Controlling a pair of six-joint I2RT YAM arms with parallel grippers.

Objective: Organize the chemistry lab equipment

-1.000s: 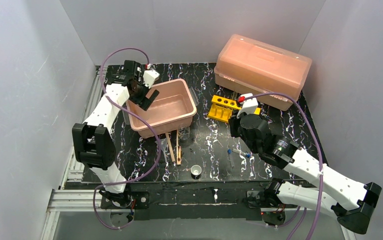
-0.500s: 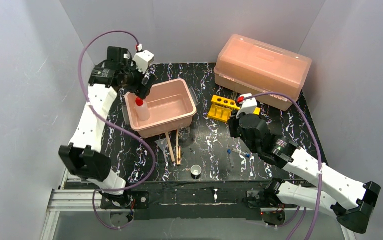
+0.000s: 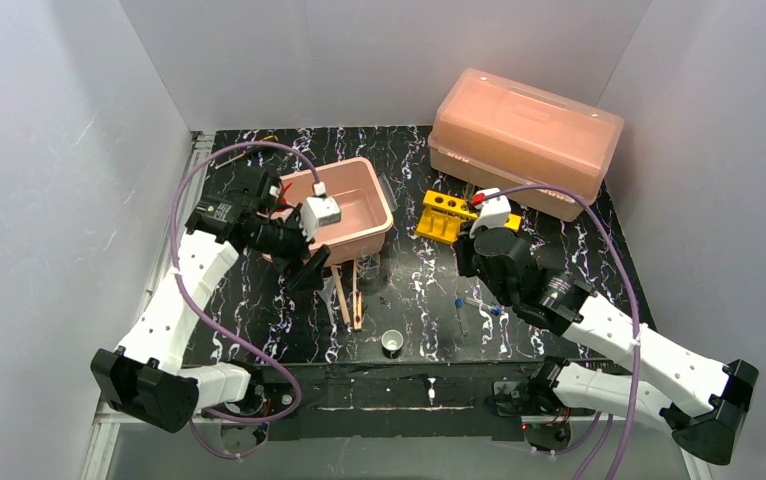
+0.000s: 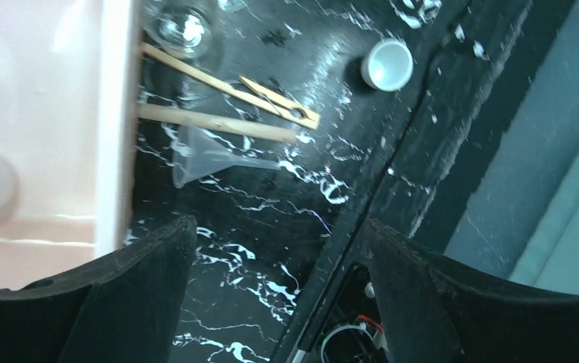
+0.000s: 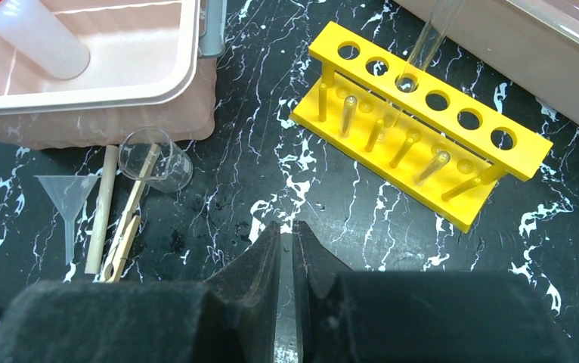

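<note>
A black bench with white marble veining [image 3: 414,300] stands enclosed by plain pale grey walls [image 3: 379,60] behind and on both sides, evenly lit. Silver aluminium rails [image 3: 189,175] run along its left edge.

Squeeze bottle [image 5: 41,41] partly beyond the edge

A black marbled table [image 3: 419,300] carried an open pink bin [image 5: 90,121] and a lidded box [image 3: 524,135] toward the rear, with a yellow rack [image 3: 444,222] just before the box. Nearer the front lay a beaker [image 5: 154,159], a funnel [image 5: 67,193], a wooden clamp, a wooden stick, a white cup [image 3: 392,342] and blue-capped tubes [image 3: 479,308].
</note>
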